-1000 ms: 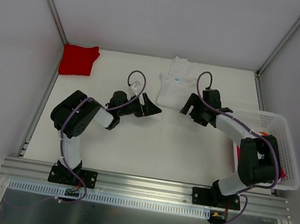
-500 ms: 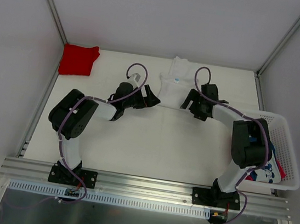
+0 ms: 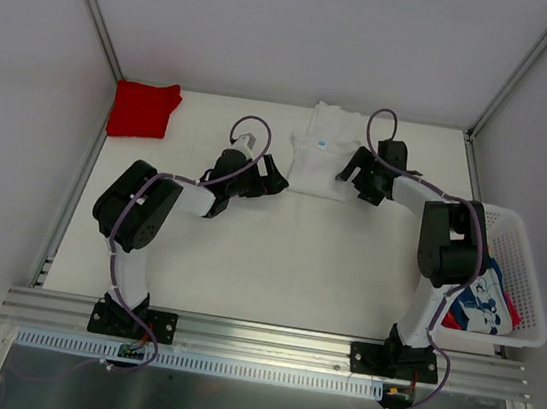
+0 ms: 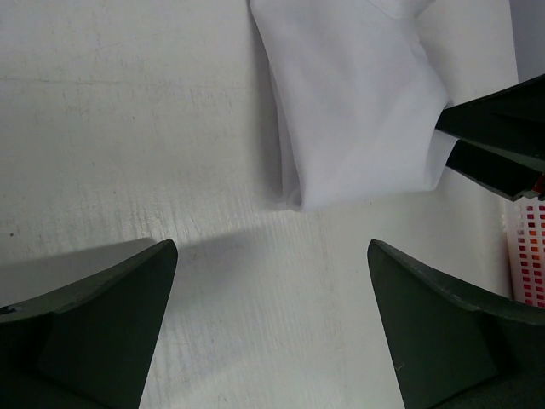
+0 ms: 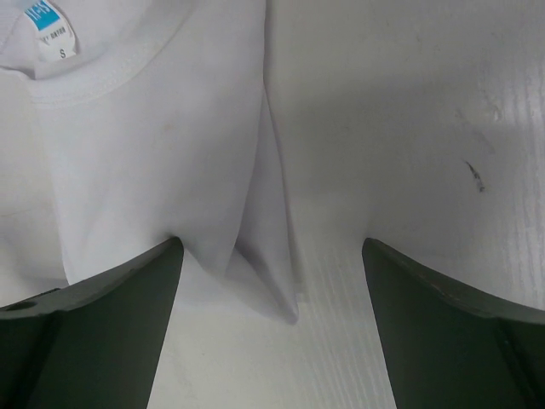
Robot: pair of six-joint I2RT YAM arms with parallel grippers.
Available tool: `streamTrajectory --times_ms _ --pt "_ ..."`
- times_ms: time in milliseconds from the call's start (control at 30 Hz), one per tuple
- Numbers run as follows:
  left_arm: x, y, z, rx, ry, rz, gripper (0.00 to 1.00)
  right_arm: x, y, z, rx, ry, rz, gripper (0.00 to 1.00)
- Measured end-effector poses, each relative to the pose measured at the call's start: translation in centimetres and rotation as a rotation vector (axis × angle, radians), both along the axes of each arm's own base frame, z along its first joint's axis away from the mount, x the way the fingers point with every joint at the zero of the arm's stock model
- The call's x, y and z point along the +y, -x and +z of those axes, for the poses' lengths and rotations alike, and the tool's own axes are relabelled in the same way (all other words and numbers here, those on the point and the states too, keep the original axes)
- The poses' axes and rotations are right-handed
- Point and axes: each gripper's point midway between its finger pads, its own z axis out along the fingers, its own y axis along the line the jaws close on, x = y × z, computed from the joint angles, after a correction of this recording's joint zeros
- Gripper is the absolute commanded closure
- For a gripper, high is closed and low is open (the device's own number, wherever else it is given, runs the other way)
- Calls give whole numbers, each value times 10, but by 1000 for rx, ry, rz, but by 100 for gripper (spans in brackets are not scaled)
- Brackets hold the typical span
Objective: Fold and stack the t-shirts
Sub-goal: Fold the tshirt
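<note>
A white t-shirt (image 3: 320, 158) lies partly folded at the back middle of the table, collar label (image 5: 47, 21) up. My left gripper (image 3: 277, 181) is open just off its near left corner (image 4: 298, 200), with only bare table between the fingers. My right gripper (image 3: 348, 171) is open at the shirt's right edge, and a folded corner (image 5: 281, 294) lies between its fingers. A folded red t-shirt (image 3: 143, 108) sits at the back left. The blue t-shirt with white print (image 3: 479, 304) and an orange-red one (image 3: 511, 308) lie in the basket.
A white mesh basket (image 3: 528, 248) stands at the table's right edge, and its wall (image 4: 528, 247) shows in the left wrist view. My right gripper's fingers (image 4: 498, 141) reach in across the shirt from the right. Metal frame posts border the table at the back corners.
Both grippers moved toward the back of the table, up to the white t-shirt's near corners. The right arm swung off the basket, uncovering the blue t-shirt. Both stayed open.
</note>
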Motion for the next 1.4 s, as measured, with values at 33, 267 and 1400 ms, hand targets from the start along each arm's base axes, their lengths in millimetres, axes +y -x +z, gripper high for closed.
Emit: streamTrajectory --times_ms 33,267,1400 --pt "0 0 -2 0 -5 1 4 0 -2 0 -4 -10 -3 10" --pt "1 -2 -3 -4 -25 -3 4 2 -9 0 -41 -81 -26 37" --pt "-2 8 -8 13 81 45 13 39 42 -20 -24 -158 -3 99"
